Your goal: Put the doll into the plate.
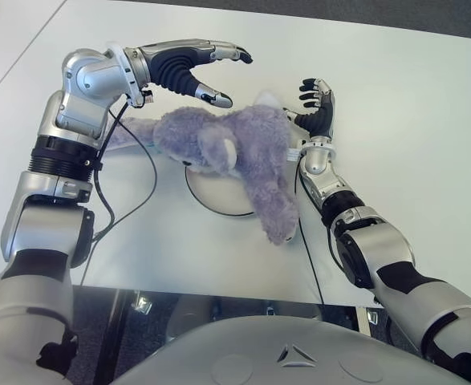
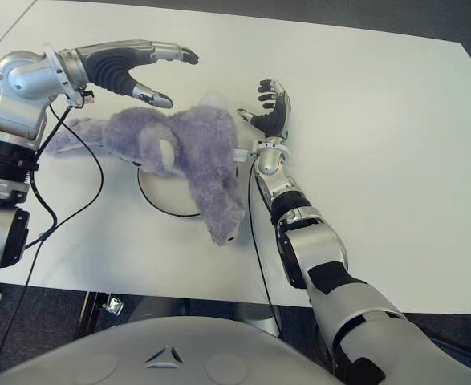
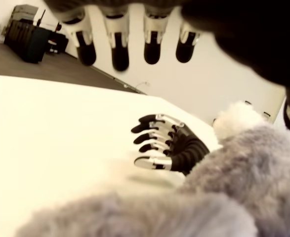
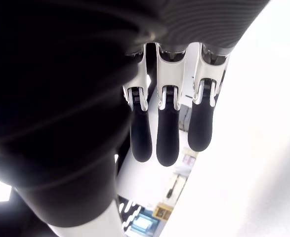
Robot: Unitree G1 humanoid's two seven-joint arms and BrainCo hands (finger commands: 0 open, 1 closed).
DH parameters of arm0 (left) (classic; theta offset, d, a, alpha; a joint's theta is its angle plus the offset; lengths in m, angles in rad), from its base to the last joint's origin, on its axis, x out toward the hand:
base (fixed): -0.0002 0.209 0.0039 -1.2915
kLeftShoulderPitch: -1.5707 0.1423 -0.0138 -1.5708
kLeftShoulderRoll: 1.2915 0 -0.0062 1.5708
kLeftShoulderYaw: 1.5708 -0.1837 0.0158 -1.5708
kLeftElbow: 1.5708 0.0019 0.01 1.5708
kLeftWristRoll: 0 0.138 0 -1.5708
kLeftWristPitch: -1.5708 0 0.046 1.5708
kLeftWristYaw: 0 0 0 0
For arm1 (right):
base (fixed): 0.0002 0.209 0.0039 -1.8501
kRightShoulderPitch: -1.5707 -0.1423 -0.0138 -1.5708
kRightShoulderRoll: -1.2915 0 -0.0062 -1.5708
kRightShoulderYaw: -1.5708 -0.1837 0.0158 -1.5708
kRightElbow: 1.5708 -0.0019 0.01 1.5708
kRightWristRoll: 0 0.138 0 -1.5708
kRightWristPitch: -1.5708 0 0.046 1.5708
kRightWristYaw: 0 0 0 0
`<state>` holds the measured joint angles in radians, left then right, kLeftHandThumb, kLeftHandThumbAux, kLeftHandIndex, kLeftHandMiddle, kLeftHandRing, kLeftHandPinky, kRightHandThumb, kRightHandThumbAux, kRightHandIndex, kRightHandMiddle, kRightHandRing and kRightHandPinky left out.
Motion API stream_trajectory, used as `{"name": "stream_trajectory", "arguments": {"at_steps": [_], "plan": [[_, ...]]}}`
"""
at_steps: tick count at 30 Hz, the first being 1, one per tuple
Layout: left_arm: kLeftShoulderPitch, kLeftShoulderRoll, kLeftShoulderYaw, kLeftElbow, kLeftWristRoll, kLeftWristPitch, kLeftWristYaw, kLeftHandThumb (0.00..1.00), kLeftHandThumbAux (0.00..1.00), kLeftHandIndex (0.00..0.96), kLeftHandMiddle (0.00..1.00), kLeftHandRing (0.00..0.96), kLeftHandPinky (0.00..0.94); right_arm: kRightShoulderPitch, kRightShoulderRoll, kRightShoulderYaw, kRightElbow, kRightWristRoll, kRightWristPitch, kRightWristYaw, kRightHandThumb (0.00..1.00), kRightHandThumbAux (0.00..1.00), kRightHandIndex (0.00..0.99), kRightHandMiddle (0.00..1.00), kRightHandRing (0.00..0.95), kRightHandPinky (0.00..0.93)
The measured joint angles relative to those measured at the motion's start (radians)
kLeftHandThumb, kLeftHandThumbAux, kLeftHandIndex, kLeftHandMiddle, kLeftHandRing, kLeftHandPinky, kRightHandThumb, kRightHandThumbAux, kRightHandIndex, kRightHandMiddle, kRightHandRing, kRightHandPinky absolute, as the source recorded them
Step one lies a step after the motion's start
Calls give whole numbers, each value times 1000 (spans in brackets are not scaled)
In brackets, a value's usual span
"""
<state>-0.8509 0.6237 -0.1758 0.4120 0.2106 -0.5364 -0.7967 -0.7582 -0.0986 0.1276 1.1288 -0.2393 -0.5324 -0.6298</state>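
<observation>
A fluffy grey-purple doll [image 1: 235, 152] lies sprawled across a white plate [image 1: 211, 195], covering most of it; one limb hangs over the plate's front rim toward the table edge. My left hand [image 1: 211, 76] hovers just above the doll's left side, fingers spread, holding nothing. My right hand [image 1: 315, 100] stands beside the doll's right side, fingers relaxed and pointing up, nothing in it. In the left wrist view the doll [image 3: 219, 197] fills the foreground and the right hand [image 3: 162, 148] shows beyond it.
The white table [image 1: 395, 120] stretches wide to the right and behind the hands. A black cable [image 1: 143, 180] loops from my left arm across the table near the plate. The table's front edge [image 1: 219, 293] runs just below the doll.
</observation>
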Motion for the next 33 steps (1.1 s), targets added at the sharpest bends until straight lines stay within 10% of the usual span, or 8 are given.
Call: {"name": "stream_trajectory", "arguments": {"at_steps": [33], "plan": [[-62,81,3,25,-104,11,-214,84,278,0,0,0,0,1,0,-2,0,0,0,0,92,998,312,373,409,418]]}}
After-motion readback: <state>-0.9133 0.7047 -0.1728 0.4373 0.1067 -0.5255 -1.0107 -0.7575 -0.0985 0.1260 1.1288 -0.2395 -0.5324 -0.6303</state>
